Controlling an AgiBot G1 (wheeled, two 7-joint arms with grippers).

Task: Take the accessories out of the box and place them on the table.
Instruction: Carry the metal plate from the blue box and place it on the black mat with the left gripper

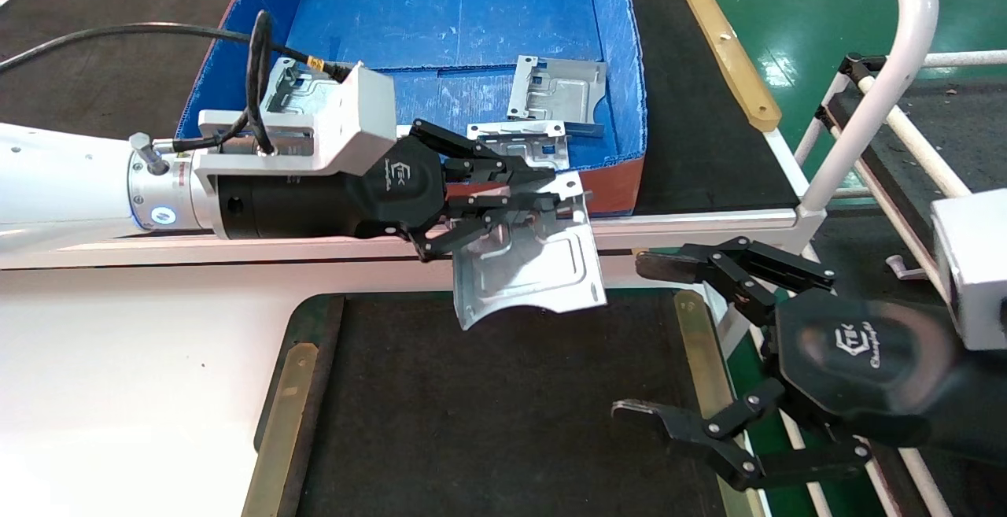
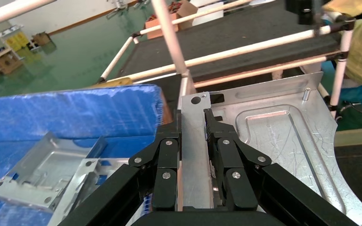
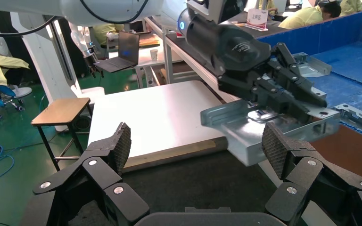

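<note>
The right gripper [image 1: 641,336] is waiting with fingers wide apart near the bench's [image 1: 503,422] right edge, close enough that it is risking a collision with the plate. The left gripper [image 1: 511,202], fingers clamped on one edge of a silver grooved bracket plate [image 1: 535,265], is holding it tilted above the bench's far edge, where such a narrow bite is inviting slippage. Four more plates [image 1: 557,90] are lying in the blue box [image 1: 621,53] near its front wall.

table [image 1: 503,422] bare, right claw [image 1: 641,336] alongside

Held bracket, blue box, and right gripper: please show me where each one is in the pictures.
Held bracket [image 1: 543,265], head view, on its flat embossed face.
Blue box [image 1: 440,21], head view, on its bare inner floor.
Right gripper [image 1: 641,336], head view, midway between its open fingertips.
</note>
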